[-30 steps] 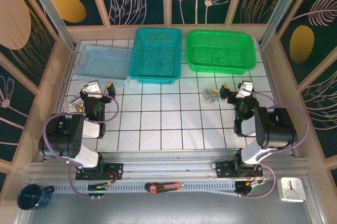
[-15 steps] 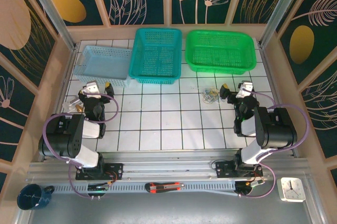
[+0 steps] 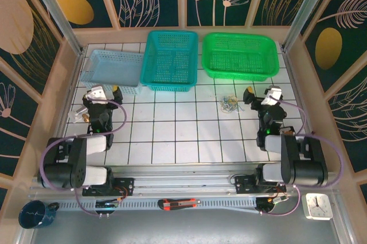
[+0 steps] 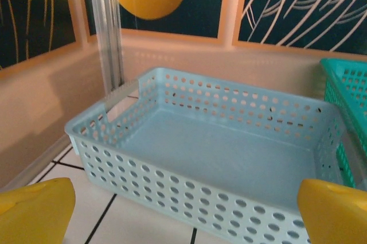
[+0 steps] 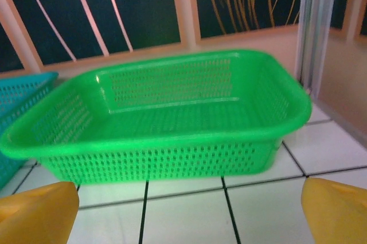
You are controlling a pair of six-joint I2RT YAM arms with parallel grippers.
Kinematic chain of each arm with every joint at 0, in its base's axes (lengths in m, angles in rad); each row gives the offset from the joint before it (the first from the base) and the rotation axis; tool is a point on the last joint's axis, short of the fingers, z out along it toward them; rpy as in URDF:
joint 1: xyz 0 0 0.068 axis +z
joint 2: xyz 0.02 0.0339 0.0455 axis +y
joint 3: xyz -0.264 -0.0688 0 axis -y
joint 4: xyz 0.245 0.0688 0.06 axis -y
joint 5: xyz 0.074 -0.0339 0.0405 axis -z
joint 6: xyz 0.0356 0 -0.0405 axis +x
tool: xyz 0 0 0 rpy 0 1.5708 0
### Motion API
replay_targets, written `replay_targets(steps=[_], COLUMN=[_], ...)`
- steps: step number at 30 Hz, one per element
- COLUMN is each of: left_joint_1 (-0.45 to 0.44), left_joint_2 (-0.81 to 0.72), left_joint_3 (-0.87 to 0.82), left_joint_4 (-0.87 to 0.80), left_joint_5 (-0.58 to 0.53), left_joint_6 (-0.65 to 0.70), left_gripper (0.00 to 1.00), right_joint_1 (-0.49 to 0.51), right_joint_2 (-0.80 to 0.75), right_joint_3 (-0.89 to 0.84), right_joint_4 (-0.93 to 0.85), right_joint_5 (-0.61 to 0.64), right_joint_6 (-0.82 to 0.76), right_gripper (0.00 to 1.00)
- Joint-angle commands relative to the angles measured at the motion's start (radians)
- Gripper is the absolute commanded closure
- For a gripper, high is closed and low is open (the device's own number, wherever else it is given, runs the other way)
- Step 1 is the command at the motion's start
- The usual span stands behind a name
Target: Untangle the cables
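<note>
The cables (image 3: pixel 229 104) lie as a small curled bundle of thin blue, yellowish and whitish wires on the white tiles, in front of the green basket (image 3: pixel 241 55). My right gripper (image 3: pixel 262 92) stands open just right of the bundle, not touching it. In the right wrist view the right gripper (image 5: pixel 189 221) has nothing but bare tile between its yellow fingertips (image 5: pixel 37 212), facing the green basket (image 5: pixel 172 140). My left gripper (image 3: pixel 106 90) is open at the far left, in front of the light blue basket (image 3: pixel 112 69). In the left wrist view the left gripper (image 4: pixel 189 221) is empty before the light blue basket (image 4: pixel 200 192).
A teal basket (image 3: pixel 170 60) sits between the other two along the back wall. A small clear item (image 3: pixel 77 115) lies left of the left arm. On the near rail are a box cutter (image 3: pixel 178 202), a clock (image 3: pixel 317 205) and a dark mug (image 3: pixel 34 214).
Both arms have shifted: the left gripper went slightly left and farther back, the right gripper slightly right and farther back. The cables have not moved.
</note>
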Motion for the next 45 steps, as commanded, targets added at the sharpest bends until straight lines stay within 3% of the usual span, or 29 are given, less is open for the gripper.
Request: replay_targets(steps=[1,5,10,13,18,24,30,35,45], left_joint_1=[0.004,0.004,0.005,0.003,-0.027,-0.169,-0.224,-0.241,-0.277], left_joint_2=[-0.082,-0.170,-0.249,-0.276,-0.300,-0.268,-0.215,-0.183,-0.104], left_joint_3=[0.053,0.128,0.210,0.229,0.226,0.235,0.228,0.238,0.279], left_joint_4=[-0.142,-0.321,-0.520,-0.580,-0.628,-0.691,-0.686,-0.672,-0.637], left_joint_5=[-0.017,0.015,0.123,0.190,0.259,0.241,0.208,0.211,0.240], left_joint_6=[-0.045,-0.153,-0.306,-0.373,-0.469,-0.513,-0.559,-0.563,-0.572], left_gripper=[0.01,0.01,0.01,0.01,0.01,0.01,0.01,0.01,0.01], right_joint_1=[-0.003,-0.016,-0.011,0.008,0.058,0.103,0.176,0.303,0.660], right_joint_2=[-0.137,-0.200,-0.099,0.002,0.107,0.216,0.315,0.360,0.370], right_joint_3=[0.095,0.335,0.523,0.583,0.555,0.558,0.578,0.587,0.612], right_joint_4=[-0.263,-0.742,-0.977,-1.085,-1.057,-1.007,-0.972,-0.940,-0.812], right_joint_5=[0.070,0.150,-0.152,-0.238,-0.247,-0.198,-0.202,-0.213,-0.243], right_joint_6=[0.106,0.382,0.345,0.352,0.388,0.407,0.418,0.466,0.648], right_gripper=[0.01,0.01,0.02,0.09,0.12,0.13,0.14,0.15,0.17])
